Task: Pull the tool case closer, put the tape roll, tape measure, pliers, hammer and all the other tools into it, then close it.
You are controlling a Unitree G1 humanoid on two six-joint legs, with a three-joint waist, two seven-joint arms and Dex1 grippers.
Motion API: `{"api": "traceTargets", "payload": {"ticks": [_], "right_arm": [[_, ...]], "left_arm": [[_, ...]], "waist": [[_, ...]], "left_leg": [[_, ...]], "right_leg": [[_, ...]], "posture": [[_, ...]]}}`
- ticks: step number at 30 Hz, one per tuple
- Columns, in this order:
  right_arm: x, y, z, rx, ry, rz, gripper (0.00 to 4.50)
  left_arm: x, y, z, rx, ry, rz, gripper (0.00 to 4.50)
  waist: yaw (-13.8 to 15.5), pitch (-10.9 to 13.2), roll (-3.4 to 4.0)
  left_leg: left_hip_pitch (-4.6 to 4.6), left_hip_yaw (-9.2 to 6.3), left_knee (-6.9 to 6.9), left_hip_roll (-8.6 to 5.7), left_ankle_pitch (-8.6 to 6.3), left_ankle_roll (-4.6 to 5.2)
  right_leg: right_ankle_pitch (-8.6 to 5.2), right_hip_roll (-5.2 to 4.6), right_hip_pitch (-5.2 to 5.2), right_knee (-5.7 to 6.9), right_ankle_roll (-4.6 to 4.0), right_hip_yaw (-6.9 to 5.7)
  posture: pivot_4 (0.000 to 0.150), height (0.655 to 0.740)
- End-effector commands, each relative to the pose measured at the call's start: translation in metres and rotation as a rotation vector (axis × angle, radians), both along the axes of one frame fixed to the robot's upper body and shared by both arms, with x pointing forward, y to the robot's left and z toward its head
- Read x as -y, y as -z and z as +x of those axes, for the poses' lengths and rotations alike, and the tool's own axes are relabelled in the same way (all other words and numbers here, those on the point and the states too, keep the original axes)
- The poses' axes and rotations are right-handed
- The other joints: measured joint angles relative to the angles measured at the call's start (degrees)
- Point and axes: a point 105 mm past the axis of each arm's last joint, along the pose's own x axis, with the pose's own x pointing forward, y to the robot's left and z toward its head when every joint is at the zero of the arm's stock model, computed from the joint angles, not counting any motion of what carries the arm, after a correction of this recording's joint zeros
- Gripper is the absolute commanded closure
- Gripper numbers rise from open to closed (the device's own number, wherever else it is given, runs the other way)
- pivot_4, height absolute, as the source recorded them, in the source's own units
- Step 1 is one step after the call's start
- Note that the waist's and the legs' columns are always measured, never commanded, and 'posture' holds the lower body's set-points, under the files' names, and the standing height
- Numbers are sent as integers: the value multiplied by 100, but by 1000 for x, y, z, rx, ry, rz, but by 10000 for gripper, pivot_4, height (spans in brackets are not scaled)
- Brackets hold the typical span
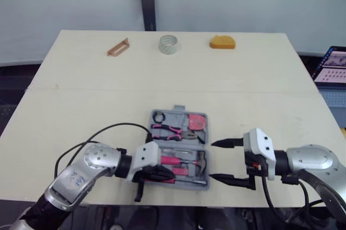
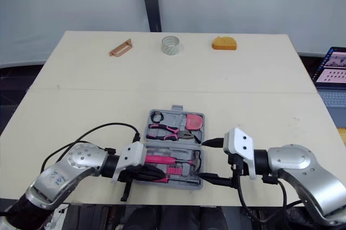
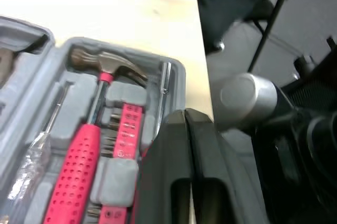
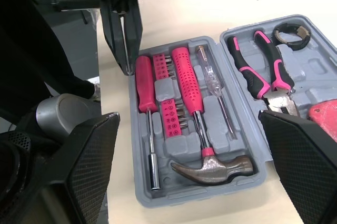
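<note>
The grey tool case (image 1: 174, 113) lies open near the table's front edge. It holds a pink-handled hammer (image 4: 202, 134), pink pliers (image 4: 261, 71), screwdrivers and bits. My left gripper (image 1: 165, 175) is shut, its fingers (image 3: 174, 145) low over the case's near left corner, nothing visibly held. My right gripper (image 1: 221, 160) is open just beside the case's right edge, one finger toward each end of that edge. A clear tape roll (image 1: 168, 45), an orange-yellow item shaped like a bread slice and a tan tool (image 1: 118, 47) lie along the far edge.
A laptop (image 1: 331, 68) stands off the table's right side. A seam runs across the tabletop (image 1: 81, 111) between the case and the far things. The left arm's black cable (image 1: 116, 128) loops over the table left of the case.
</note>
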Motion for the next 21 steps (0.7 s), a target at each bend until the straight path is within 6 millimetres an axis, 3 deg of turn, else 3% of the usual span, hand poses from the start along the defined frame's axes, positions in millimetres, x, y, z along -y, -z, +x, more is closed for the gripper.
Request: {"api": "traceTargets", "payload": {"ticks": [1,21], "right_arm": [[-1,-7,-1,28,-2,12,0],[-2,-12,0,35,-5,4,0]], "left_arm": [[-3,2,0,30,12,-25,44274],[-11,55,-3,-19,-15,84,44274]], "waist": [[-2,0,0],[3,0,0]], "left_leg": [[1,1,0,0,0,0],[2,0,0,0,0,1]], "right_leg": [[0,0,0,0,0,0],[0,0,0,2,0,-1]], "posture": [[1500,7400],[1500,7400]]}}
